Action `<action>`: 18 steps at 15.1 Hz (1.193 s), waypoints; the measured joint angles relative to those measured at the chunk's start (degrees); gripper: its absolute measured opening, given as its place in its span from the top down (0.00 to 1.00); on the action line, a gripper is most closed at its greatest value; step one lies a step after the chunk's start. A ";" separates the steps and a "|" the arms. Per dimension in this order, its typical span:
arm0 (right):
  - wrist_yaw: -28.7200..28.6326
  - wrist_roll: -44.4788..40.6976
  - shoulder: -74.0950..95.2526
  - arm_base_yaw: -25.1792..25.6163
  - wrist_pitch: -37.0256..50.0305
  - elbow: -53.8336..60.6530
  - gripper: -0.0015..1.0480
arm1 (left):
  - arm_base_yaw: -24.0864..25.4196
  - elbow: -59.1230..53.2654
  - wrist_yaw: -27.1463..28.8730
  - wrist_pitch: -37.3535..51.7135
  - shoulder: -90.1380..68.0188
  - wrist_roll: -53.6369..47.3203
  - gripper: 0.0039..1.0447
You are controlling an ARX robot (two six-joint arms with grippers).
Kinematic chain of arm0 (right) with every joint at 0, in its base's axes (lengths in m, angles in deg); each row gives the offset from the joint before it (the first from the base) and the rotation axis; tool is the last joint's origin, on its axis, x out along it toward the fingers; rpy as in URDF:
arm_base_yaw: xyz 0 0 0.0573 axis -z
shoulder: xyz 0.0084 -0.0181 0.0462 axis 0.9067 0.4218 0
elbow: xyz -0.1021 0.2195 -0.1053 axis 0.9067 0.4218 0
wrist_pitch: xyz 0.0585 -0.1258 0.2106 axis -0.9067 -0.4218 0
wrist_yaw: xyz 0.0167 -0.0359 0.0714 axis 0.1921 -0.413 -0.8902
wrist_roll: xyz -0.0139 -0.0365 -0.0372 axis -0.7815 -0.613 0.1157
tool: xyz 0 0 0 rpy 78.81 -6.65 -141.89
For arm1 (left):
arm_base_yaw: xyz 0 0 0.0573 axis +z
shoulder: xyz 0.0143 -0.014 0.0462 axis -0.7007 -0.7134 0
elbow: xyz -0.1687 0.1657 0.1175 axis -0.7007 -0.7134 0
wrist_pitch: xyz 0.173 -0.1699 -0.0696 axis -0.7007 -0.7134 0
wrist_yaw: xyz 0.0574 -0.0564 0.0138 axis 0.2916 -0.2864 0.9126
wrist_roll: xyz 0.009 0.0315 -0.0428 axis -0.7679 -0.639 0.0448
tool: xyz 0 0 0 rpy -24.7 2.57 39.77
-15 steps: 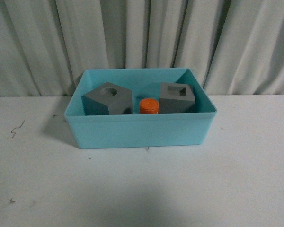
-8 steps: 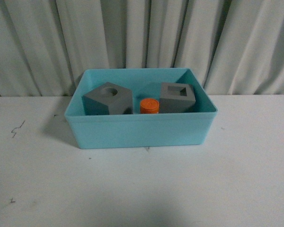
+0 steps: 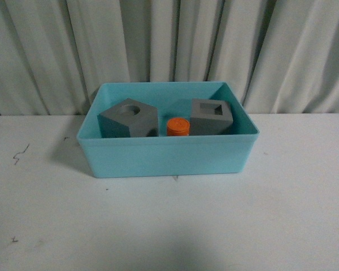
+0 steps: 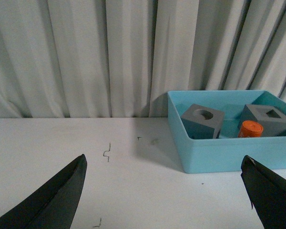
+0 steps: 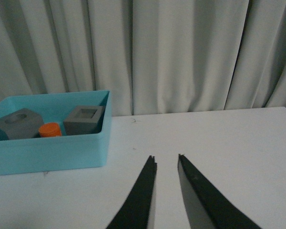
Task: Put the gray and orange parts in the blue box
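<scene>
- Left gripper (image 4: 164, 191) first: its two dark fingers sit far apart at the edges of its wrist view, jaws spread wide, nothing between them but bare table (image 4: 86, 157).
- It hangs well above the tabletop, well to the left of the blue box (image 4: 219, 155), pointed across the surface toward the curtain (image 4: 86, 52). That reads as a parked pose, clear of the work.
- Right gripper (image 5: 166, 164) next: fingers drawn almost together, only a slim gap between the tips, and nothing in that gap. Nearly closed, holding nothing.
- It too sits off from the box, on the box's right side, with open table between.
- Neither arm shows in the front view, so both are pulled back from the middle of the scene.
- Now the goods. The blue box (image 3: 166, 157) stands on the table close to the curtain, long side facing the robot.
- Inside, on the left, the gray cube with the round recess (image 3: 129, 117), turned corner-forward.
- On the right, the gray cube with the square recess (image 3: 212, 116), hole facing up.
- Between them, near the front wall, the orange cylinder (image 3: 178, 126), upright; whether it touches either cube, I can't tell.
- All three lie below the rim, nothing left out on the table.
- My call: the task looks done, which would explain the empty grippers standing off.
</scene>
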 joint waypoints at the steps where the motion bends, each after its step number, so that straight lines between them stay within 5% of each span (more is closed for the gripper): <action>1: 0.00 0.02 0.00 0.00 -0.02 0.00 0.69 | 0.00 0.00 0.00 0.00 0.00 0.00 0.06; 7: 0.00 0.02 0.00 0.00 -0.02 0.00 0.05 | 0.00 0.00 0.00 0.00 0.00 0.00 0.06; 18: 0.00 0.02 0.00 0.00 0.00 0.00 0.06 | 0.00 0.00 0.00 0.00 0.00 -0.02 0.06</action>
